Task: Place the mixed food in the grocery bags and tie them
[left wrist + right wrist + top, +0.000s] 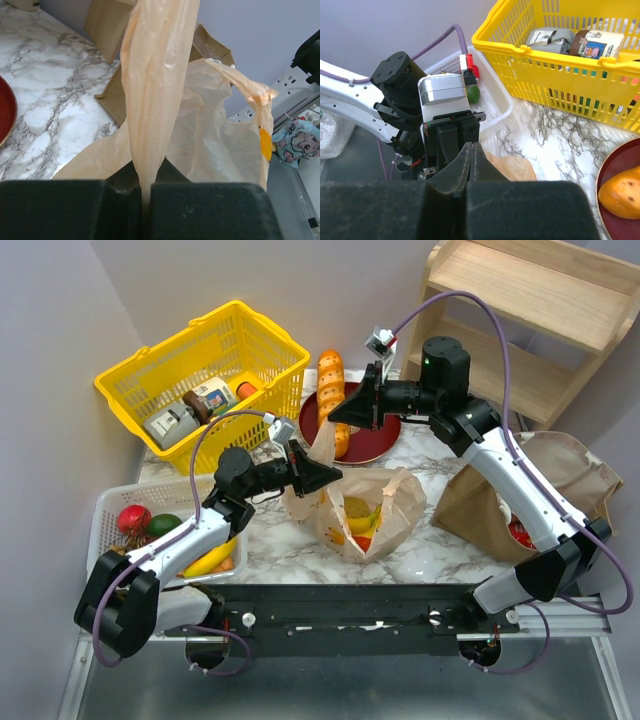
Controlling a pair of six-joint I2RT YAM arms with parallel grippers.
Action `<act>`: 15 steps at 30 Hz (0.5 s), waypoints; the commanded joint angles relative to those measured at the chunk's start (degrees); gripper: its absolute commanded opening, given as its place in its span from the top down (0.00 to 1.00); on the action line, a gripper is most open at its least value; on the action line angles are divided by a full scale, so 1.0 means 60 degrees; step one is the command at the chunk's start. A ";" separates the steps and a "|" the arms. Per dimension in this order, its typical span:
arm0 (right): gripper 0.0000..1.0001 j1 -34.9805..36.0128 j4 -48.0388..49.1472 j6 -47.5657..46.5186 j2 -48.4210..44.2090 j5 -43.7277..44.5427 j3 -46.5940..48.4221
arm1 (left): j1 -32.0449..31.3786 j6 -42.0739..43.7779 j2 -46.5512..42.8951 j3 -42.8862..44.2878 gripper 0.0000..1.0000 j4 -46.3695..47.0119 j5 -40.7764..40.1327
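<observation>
The translucent tan plastic bag [385,515] sits on the marble counter [290,560] between the two arms, mouth up, with a yellow banana [372,520] and some small fruit showing through it. The left hand [145,192] is clamped on one twisted handle strip [160,75], the film pinched flat between its fingers. The right hand [471,165] is closed too. From above it looks to be pinching the upper end of the same handle, drawn up toward the red plate [370,445], though its own camera shows only closed fingers with a scrap of tan film beyond.

I'd say this is the tying step. Each hand should keep its end of the handle taut without hauling the bag off the counter, or the fruit may tip out. The handles want crossing low, near the bag's mouth, with enough free length left to tuck through. That film is thin and slippery, so pull evenly; a jerk could tear it or slide it out. The brown paper bag [540,485] lies on its side at the right, not yet tied.
</observation>
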 commanded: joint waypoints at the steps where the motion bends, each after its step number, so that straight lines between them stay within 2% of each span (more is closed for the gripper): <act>1: 0.69 -0.0066 -0.0360 -0.0322 -0.0137 0.0529 0.0256 | 0.0000 -0.0008 -0.0245 0.0234 1.00 -0.0653 -0.0383; 5: 0.13 -0.0227 -0.1385 -0.1142 -0.0752 0.1348 0.0272 | 0.0249 0.0518 -0.0319 0.0995 1.00 -0.2708 -0.1000; 7: 0.06 -0.0286 -0.1927 -0.1712 -0.1103 0.1947 0.0125 | 0.0308 0.0680 -0.0275 0.1581 1.00 -0.3774 -0.1014; 13: 0.03 -0.0315 -0.2646 -0.2213 -0.2671 0.2609 -0.1104 | 0.0615 0.1558 0.0529 0.3441 1.00 -0.6866 -0.0577; 15: 0.03 -0.0315 -0.2676 -0.2198 -0.3357 0.2843 -0.1717 | 0.0762 0.1793 0.0823 0.3735 1.00 -0.7280 -0.0371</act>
